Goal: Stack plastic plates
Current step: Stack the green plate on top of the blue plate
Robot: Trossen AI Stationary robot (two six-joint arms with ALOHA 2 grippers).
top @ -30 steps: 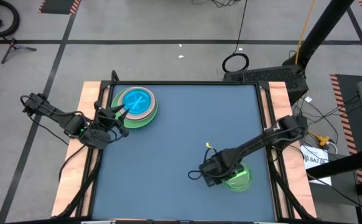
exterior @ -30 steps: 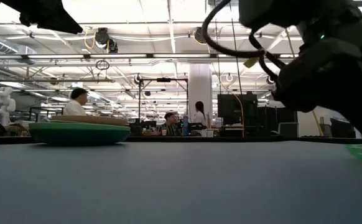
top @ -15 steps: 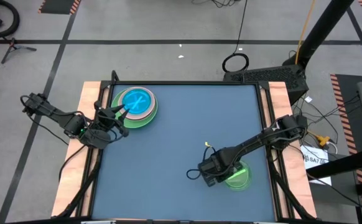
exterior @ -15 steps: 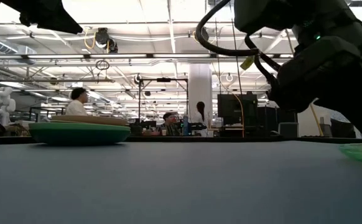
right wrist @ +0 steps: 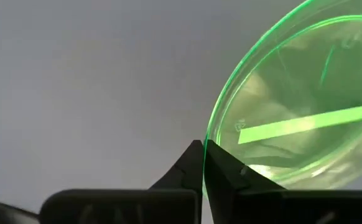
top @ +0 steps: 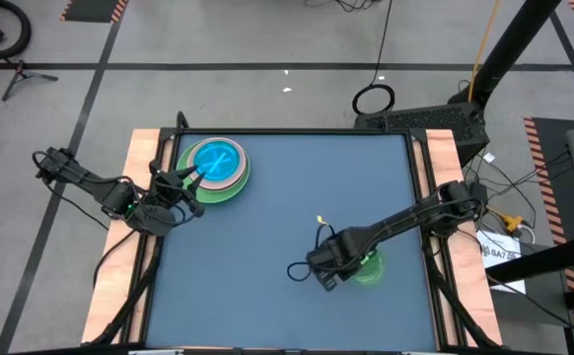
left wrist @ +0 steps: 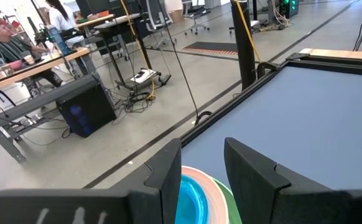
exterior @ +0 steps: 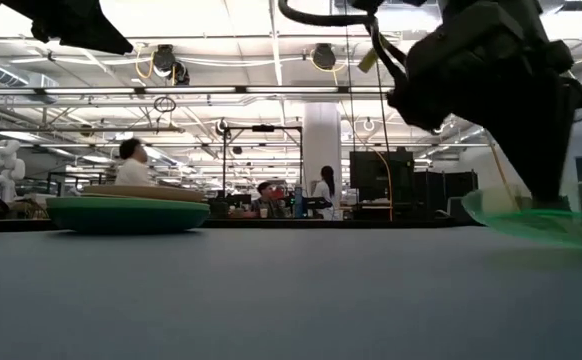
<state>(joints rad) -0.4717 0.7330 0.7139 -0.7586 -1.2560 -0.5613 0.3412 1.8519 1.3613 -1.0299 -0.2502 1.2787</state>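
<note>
Lime plate [top: 369,268] now lifted, right gripper [top: 341,271]-pinched.

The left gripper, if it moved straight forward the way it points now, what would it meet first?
Probably nothing close by. The left gripper, jaws open, points nearly level over the small blue plate on top, which lies well below its fingertips. Its exact height above the stack is unclear.

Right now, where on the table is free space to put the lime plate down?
Bare mat lies between the stack of plates and the right gripper holding the lime plate. The stack's corner is crowded, with the left gripper beside it.
</note>
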